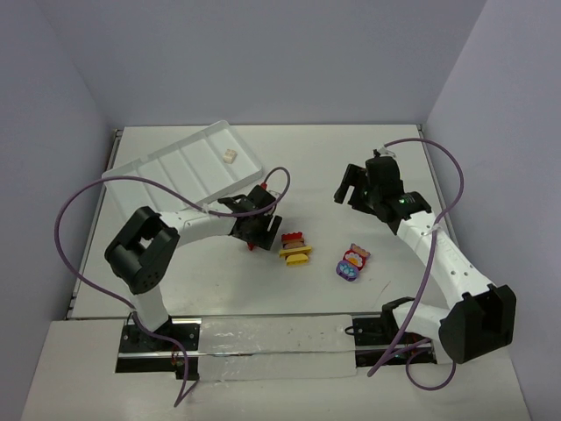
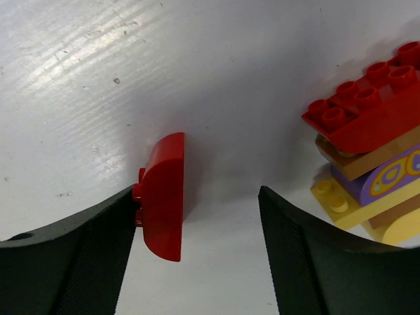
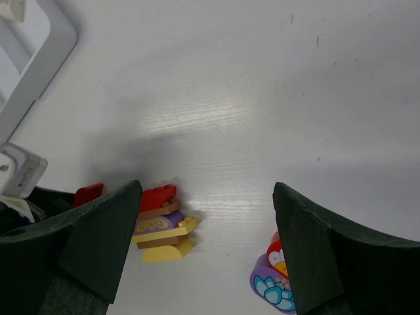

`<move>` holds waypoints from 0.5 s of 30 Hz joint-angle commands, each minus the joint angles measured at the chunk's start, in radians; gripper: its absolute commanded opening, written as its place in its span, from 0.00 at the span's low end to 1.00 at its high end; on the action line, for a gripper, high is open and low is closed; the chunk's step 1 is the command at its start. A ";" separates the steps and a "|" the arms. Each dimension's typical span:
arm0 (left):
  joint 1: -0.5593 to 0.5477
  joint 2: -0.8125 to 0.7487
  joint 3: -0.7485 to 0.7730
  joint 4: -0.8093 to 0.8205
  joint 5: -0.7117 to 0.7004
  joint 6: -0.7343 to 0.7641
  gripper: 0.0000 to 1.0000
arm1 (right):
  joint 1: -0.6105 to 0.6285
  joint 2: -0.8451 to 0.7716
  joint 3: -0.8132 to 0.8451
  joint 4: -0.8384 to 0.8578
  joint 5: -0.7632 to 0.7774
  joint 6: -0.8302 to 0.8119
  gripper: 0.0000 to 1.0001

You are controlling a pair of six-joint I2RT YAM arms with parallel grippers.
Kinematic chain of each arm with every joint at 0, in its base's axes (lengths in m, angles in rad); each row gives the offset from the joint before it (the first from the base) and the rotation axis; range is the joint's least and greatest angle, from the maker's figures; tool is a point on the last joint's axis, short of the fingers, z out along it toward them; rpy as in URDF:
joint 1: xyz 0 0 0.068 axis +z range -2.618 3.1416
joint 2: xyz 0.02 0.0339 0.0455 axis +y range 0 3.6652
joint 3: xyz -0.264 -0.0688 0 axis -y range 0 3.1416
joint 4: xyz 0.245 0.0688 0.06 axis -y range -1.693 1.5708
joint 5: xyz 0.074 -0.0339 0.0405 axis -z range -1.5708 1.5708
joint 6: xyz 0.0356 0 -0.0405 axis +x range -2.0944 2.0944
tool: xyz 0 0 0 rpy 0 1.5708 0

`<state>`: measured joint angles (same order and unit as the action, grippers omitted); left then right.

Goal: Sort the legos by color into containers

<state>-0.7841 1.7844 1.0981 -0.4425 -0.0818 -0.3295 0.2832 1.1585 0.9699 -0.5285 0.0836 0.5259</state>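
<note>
A single red lego (image 2: 164,197) stands on edge on the table between the fingers of my left gripper (image 2: 197,193). It touches the left finger (image 2: 98,249); the right finger (image 2: 308,262) stands well apart from it, so the gripper is open. From above, the left gripper (image 1: 256,237) is low over this red lego (image 1: 255,248). A stacked cluster of red, brown, purple and yellow legos (image 1: 295,248) lies just to its right. A purple, pink and red cluster (image 1: 352,262) lies further right. My right gripper (image 1: 354,187) hangs open above the table, with nothing between its fingers. The white tray of containers (image 1: 180,167) holds one pale lego (image 1: 229,155).
The tray sits tilted at the back left, its near corner (image 3: 46,46) showing in the right wrist view. Purple cables loop beside both arms. In the right wrist view the stacked cluster (image 3: 161,223) and the purple cluster (image 3: 272,282) lie below the open right gripper (image 3: 207,186).
</note>
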 commanded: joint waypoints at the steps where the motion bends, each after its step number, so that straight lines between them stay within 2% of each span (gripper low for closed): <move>1: -0.006 0.020 0.039 0.022 -0.024 0.013 0.77 | -0.003 0.002 0.014 0.009 -0.013 -0.012 0.88; 6: -0.007 0.030 0.056 0.009 -0.059 0.013 0.69 | -0.003 0.015 0.022 0.012 -0.032 -0.019 0.88; 8: -0.007 0.029 0.059 0.005 -0.078 0.007 0.59 | -0.003 0.014 0.012 0.021 -0.035 -0.017 0.88; 9: -0.006 0.029 0.067 -0.003 -0.087 0.003 0.52 | -0.002 0.016 0.009 0.023 -0.039 -0.016 0.88; 10: -0.007 0.029 0.080 -0.018 -0.098 -0.002 0.38 | -0.001 0.018 0.004 0.028 -0.044 -0.013 0.88; 11: -0.007 0.029 0.091 -0.030 -0.112 -0.007 0.29 | -0.001 0.020 0.001 0.030 -0.051 -0.010 0.88; 13: -0.007 0.032 0.126 -0.069 -0.171 -0.023 0.07 | -0.002 0.020 -0.006 0.035 -0.054 -0.009 0.88; 14: -0.005 0.034 0.153 -0.096 -0.205 -0.030 0.00 | -0.002 0.020 -0.008 0.036 -0.054 -0.009 0.88; 15: 0.003 0.035 0.186 -0.127 -0.226 -0.033 0.00 | -0.001 0.019 -0.008 0.035 -0.054 -0.009 0.88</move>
<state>-0.7887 1.8175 1.1603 -0.4877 -0.1833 -0.3371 0.2832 1.1763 0.9693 -0.5243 0.0368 0.5228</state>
